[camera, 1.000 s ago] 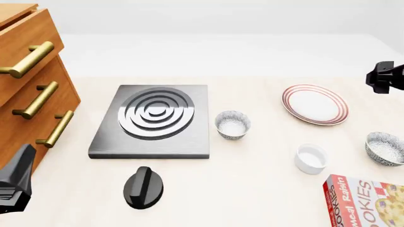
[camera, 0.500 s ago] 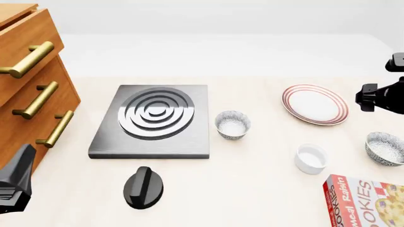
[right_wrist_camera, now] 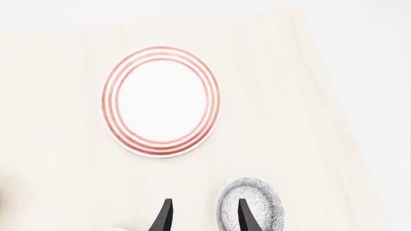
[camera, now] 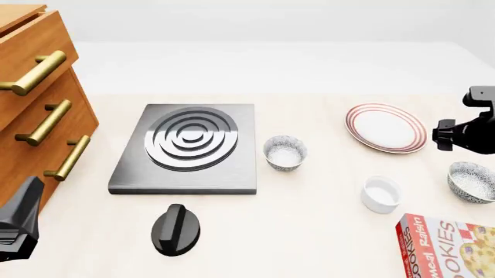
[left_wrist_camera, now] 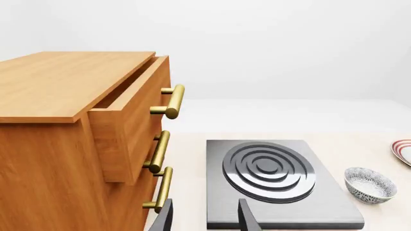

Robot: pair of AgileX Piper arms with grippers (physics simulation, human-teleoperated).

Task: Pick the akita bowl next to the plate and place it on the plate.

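Bowl not yet picked up; plate bare.

The bowl point(camera: 471, 181) is seen at the right edge of the front view, resting on the table point(camera: 309, 231) below the plate point(camera: 386, 127), ungrasped. The right gripper point(right_wrist_camera: 202, 216) is held above it, fingers parted and empty, the bowl just beside one fingertip. Descent, grasp and transfer are judged to remain. The left gripper point(left_wrist_camera: 204, 219) is parked at lower left, fingers apart, empty.

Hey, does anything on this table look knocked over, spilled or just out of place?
Only the cabinet's top drawer stands out: it is pulled partly open while the lower ones sit shut. Both speckled bowls, the ramekin and the plate sit upright and unspilled.
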